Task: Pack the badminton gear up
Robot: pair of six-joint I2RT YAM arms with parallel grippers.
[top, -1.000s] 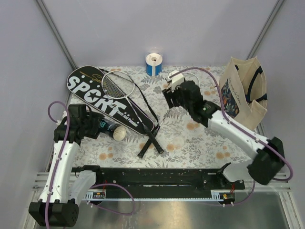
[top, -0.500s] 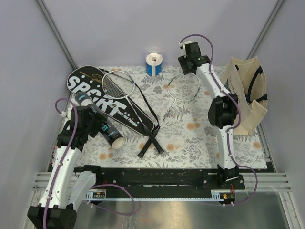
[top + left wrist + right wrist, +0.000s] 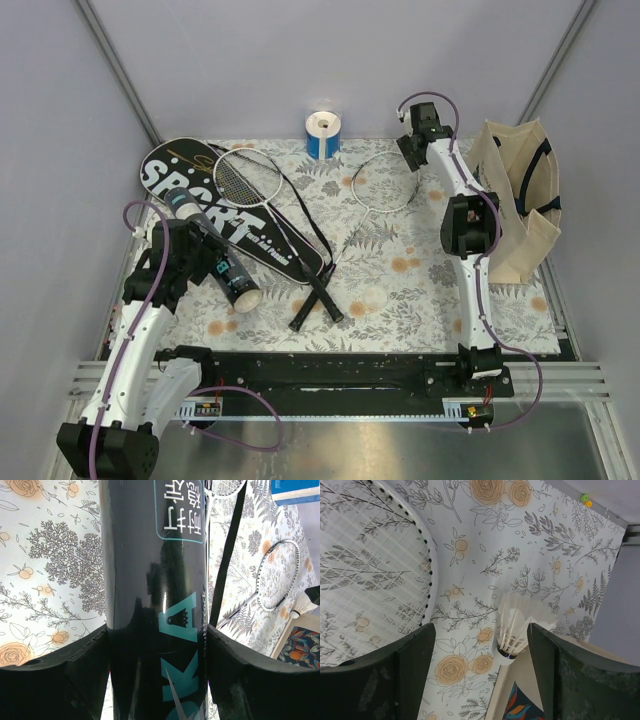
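Left hand clamped round black cylindrical tube, near left over floral tabletop, probably readied for loading. Right hand wide open, empty, far right; white feather shuttlecock loose beneath.

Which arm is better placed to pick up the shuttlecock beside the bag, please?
Right. The right gripper hovers over the shuttlecock, with its jaws open but still short of it. The left gripper is across the table, and its jaws clamp the tube.
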